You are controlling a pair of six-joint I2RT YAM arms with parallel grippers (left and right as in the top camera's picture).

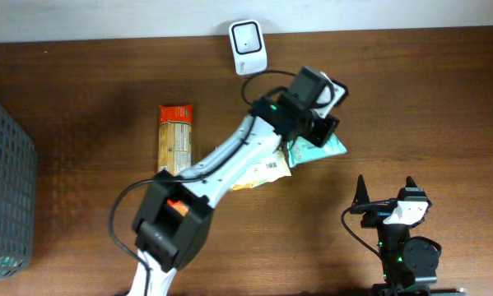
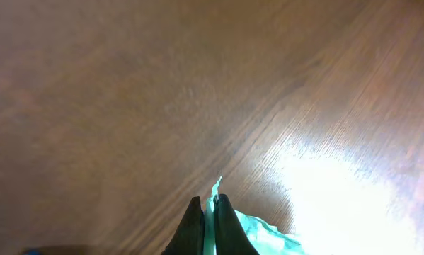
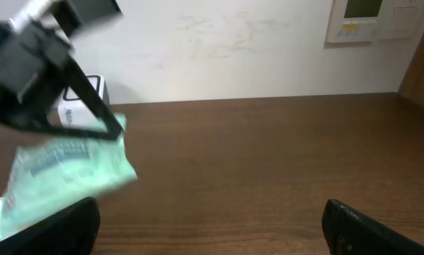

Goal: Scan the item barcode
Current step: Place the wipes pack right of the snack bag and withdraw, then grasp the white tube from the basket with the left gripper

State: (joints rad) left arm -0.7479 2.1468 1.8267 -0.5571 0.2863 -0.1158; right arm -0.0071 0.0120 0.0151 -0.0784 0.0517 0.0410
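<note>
Left gripper (image 2: 209,214): fingers pinched on teal packet (image 1: 332,149), held above table (image 1: 444,99), centre, near-right of scanner (image 1: 248,46) | Right gripper (image 1: 386,191): fingers wide, empty, near right.

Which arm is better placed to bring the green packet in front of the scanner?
Left. The left gripper is shut on the green packet and holds it above the table, close to the scanner. The right gripper stands open and empty, well apart from both.
</note>
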